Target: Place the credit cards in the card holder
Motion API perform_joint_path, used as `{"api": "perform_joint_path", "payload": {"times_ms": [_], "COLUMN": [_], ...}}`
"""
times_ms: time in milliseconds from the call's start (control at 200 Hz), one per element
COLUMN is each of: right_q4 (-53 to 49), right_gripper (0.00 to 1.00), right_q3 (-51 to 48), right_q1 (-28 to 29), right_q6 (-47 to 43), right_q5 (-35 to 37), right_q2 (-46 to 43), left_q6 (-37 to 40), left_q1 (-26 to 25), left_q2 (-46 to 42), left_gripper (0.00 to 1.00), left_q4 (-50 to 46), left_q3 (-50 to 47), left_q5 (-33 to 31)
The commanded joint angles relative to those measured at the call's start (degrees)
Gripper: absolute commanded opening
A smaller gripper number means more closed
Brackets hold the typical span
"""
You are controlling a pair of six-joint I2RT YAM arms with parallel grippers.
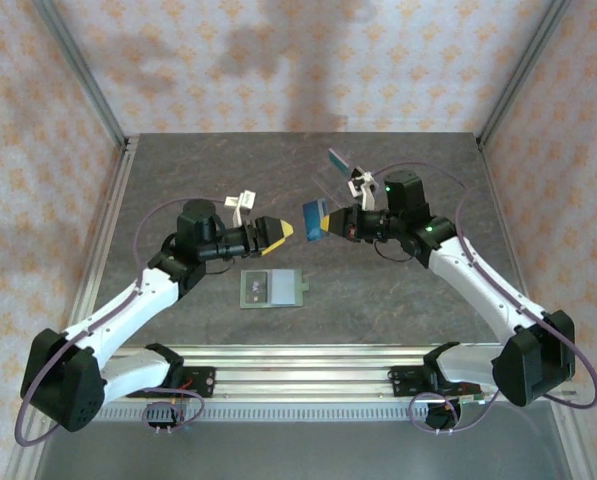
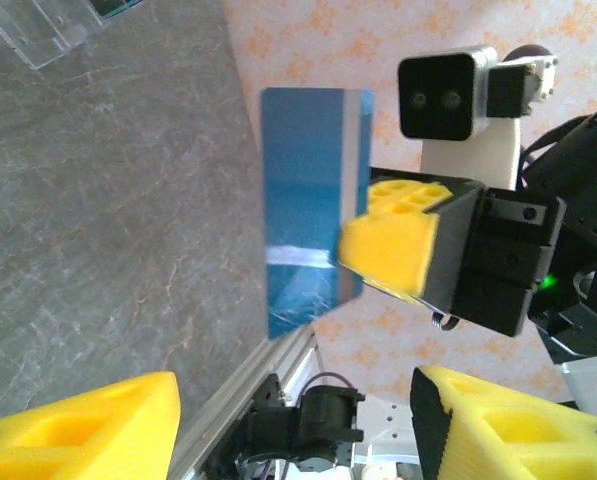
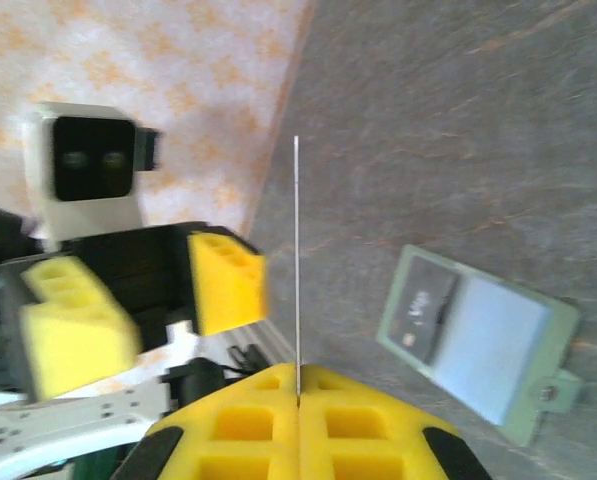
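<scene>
1 credit card (image 2: 313,200) pinched in right hand (image 3: 298,398), long axis across its fingers (image 2: 388,245).

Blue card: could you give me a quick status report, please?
Right gripper shut on blue card, mid-air. Left gripper open, facing it, apart. Card holder open on table. Card between grippers.

Raised card (image 1: 315,216) behind card holder (image 1: 271,289)

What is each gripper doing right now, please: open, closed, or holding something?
Left gripper: open, fingers apart, holding nothing.
Right gripper: closed on a blue credit card.
</scene>
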Motion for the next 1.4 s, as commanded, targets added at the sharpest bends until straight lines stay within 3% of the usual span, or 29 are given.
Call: {"api": "perform_joint_path", "payload": {"times_ms": [0, 115, 390, 786, 941, 1121, 1166, 1231, 1312, 1397], "right_q4": [11.60, 16.65, 17.80, 19.51, 21.83, 23.98, 23.25, 19.06, 10.51, 0.77], "right_gripper": [0.00, 0.00, 0.00, 0.00, 0.00, 0.00, 0.00, 0.18, 0.46, 0.52], "right_q3": [-2.00, -3.96, -3.72, -5.22, -4.87, -5.00, -5.04, -4.34, -2.63, -1.28], "right_q1": [0.09, 0.21, 3.63, 4.29, 4.56, 4.74, 4.74, 4.69, 4.76, 4.74], "right_q6": [8.42, 12.79, 13.73, 15.33, 16.12, 17.42, 16.77, 13.95, 8.07, 1.00], "right_q5": [-7.56, -9.05, -12.02, -12.56, -12.53, -12.99, -12.94, -11.86, -9.45, -5.53], "right_q2": [-2.03, -2.25, -0.10, -0.08, 0.78, 1.98, 2.05, 2.10, 2.15, 2.28], "left_q6": [-6.19, -8.11, -13.13, -17.07, -18.27, -19.08, -18.10, -16.28, -12.96, -7.44], "left_q1": [0.39, 0.36, 0.37, 0.33, 0.33, 0.33, 0.33, 0.40, 0.41, 0.59], "left_q2": [0.52, 1.18, 2.20, 2.75, 3.00, 2.96, 2.87, 2.73, 1.88, 0.79], "left_gripper": [0.59, 0.57, 0.48, 0.35, 0.26, 0.00, 0.00, 0.00, 0.00, 0.00], "left_q4": [12.00, 14.66, 23.52, 30.06, 32.16, 33.93, 32.60, 29.97, 25.26, 16.06], "left_q3": [-1.76, -2.23, -4.55, -6.01, -7.26, -8.41, -8.28, -8.06, -8.31, -7.94], "left_q5": [2.10, 2.96, 3.37, 3.87, 4.22, 4.62, 4.79, 5.18, 4.89, 4.32]}}
